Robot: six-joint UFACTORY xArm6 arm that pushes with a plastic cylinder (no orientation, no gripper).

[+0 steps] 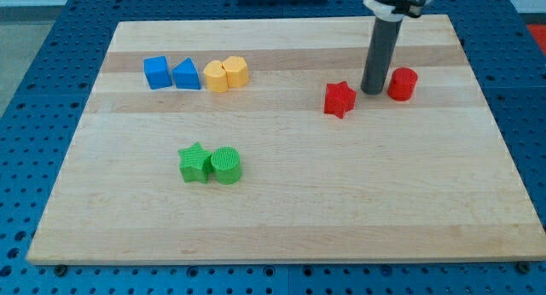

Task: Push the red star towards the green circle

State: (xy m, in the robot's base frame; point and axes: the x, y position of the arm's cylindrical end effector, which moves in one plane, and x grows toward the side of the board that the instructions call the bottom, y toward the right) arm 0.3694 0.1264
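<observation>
The red star [339,99] lies on the wooden board at the view's upper right. The green circle [227,165] stands at the lower left of the middle, touching a green star [195,163] on its left. My tip [372,90] is on the board between the red star and a red cylinder [402,83], just right of the star and a small gap from it.
A blue cube [156,72] and a blue triangle [187,74] sit at the upper left, with two yellow blocks [226,74] touching each other right of them. The board's edge [281,259] runs along the view's bottom; a blue perforated table surrounds it.
</observation>
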